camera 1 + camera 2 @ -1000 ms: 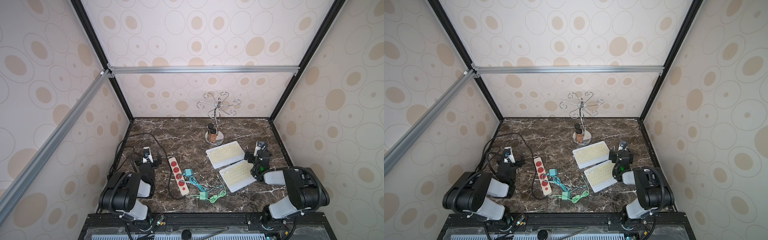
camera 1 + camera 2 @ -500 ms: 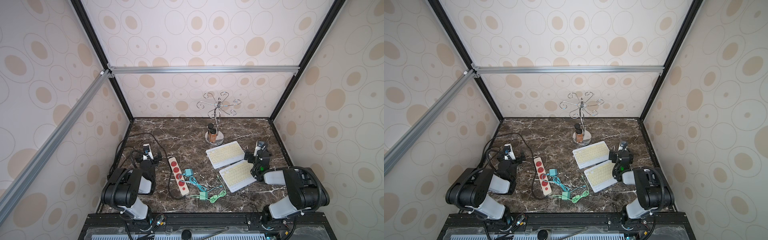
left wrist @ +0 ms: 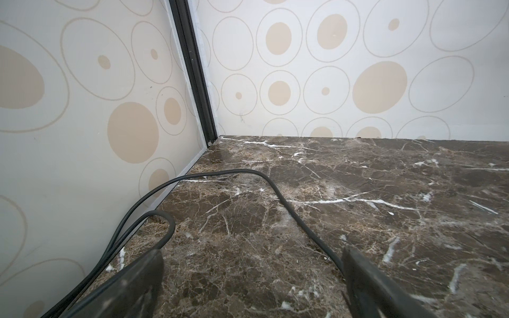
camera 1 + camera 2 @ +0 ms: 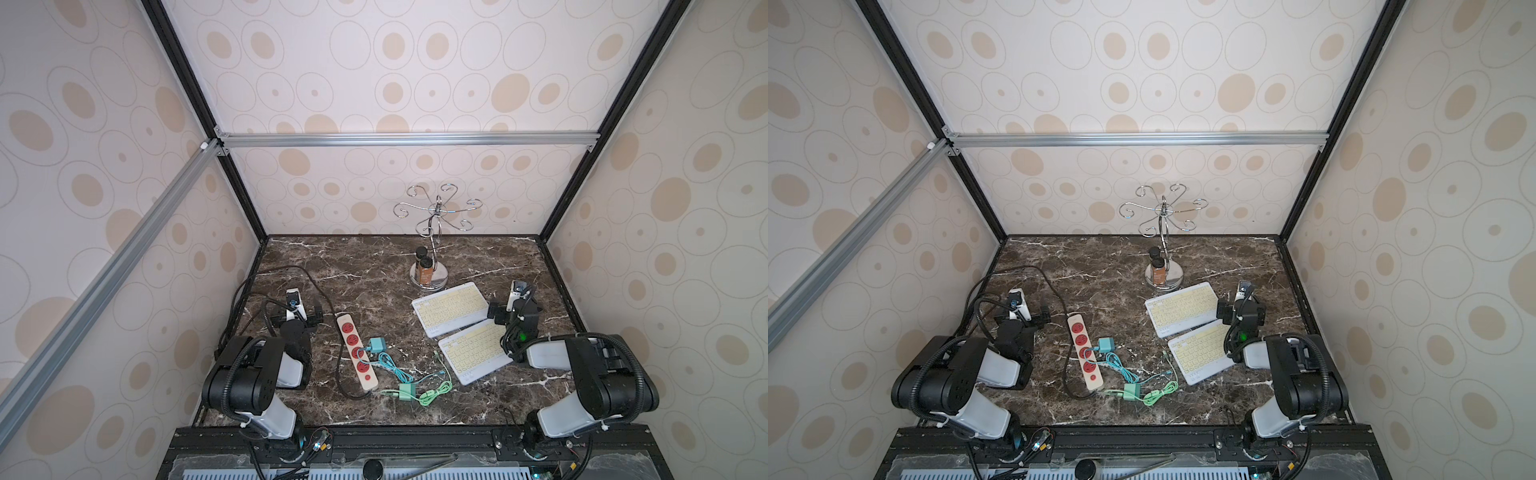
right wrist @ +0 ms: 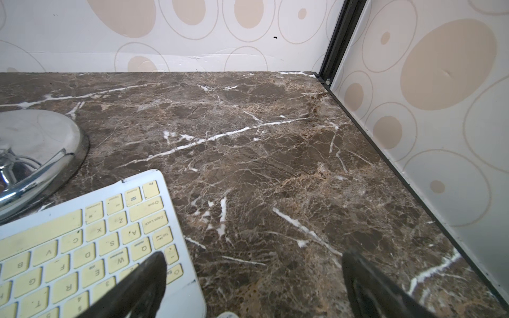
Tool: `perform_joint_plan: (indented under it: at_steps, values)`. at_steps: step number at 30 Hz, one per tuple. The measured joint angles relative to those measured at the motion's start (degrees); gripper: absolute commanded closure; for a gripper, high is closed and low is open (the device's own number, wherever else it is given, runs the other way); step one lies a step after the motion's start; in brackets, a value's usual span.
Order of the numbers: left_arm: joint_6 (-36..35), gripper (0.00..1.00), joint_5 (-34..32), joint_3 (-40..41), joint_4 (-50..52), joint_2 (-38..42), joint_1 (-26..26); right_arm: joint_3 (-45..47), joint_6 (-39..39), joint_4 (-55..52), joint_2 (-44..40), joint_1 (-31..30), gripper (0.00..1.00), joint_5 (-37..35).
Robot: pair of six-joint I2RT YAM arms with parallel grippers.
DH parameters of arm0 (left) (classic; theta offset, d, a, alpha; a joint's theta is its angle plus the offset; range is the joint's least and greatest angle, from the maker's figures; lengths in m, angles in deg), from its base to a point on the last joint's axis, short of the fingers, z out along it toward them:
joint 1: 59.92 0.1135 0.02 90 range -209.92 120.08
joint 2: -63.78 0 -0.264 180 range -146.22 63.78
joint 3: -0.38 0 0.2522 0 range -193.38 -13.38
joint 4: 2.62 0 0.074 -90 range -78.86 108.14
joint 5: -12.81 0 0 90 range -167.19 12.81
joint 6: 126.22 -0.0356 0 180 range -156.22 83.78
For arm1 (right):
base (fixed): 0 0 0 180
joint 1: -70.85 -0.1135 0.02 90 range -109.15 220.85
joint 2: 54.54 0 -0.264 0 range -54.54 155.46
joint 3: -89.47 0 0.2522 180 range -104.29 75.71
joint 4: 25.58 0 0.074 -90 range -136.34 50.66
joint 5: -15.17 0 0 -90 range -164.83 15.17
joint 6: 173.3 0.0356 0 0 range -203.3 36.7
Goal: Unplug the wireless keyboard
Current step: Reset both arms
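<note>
Right wrist view: right gripper (image 5: 254,254) has jaws spread wide w/ nothing between them. One finger hangs over the corner keys of the far kbd (image 5: 91,236). In the left wrist view the left gripper (image 3: 253,252) is also wide & empty, only a black cord (image 3: 303,225) ahead of it.

Two kbds show in both top views. The near kbd (image 4: 476,352) lies behind the right gripper and off to its left, just beside that arm. It's well apart from the left gripper, so the R arm is nearer.

A thin cable tip (image 4: 435,354) reaches the near kbd's short end, the one away from the right gripper. Seated or just beside, can't tell at this res. Prob. that's the plug to pull.

Both kbds' long axes run approx crosswise to the right gripper's pointing dir. Far kbd's Tab/Caps end sits at the gripper, space-bar row toward the chrome stand base (image 5: 41,132).

Next move, imo: R arm backs up & swings left to that short end.
</note>
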State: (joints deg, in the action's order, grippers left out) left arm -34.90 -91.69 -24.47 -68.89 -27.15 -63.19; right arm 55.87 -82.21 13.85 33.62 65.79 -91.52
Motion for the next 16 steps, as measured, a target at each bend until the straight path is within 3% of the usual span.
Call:
perform_joint_plan:
  at_steps: [2, 4, 6, 10, 16]
  values:
    - [0.0, 0.0, -0.02, 0.0, -0.02, 0.0, 0.0, 5.53, 0.2, 7.28, 0.07, -0.07, 0.0, 0.33]
    - [0.0, 0.0, -0.02, 0.0, 0.0, 0.0, 0.0, 6.97, 0.59, 7.23, 1.05, 0.5, 0.0, -0.24]
    - [0.0, 0.0, -0.02, 0.0, 0.02, 0.0, 0.0, 2.62, 1.01, -0.44, 1.11, 0.9, 0.0, -0.68]
    - [0.0, 0.0, -0.02, -0.07, 0.02, 0.0, 0.0, -2.99, 1.07, -1.46, 0.81, 0.52, 0.0, -0.85]
    - [0.24, 0.0, 0.17, -0.46, 0.85, 0.0, 0.07, -3.08, 1.03, -3.08, 0.72, 0.52, 0.0, -0.96]
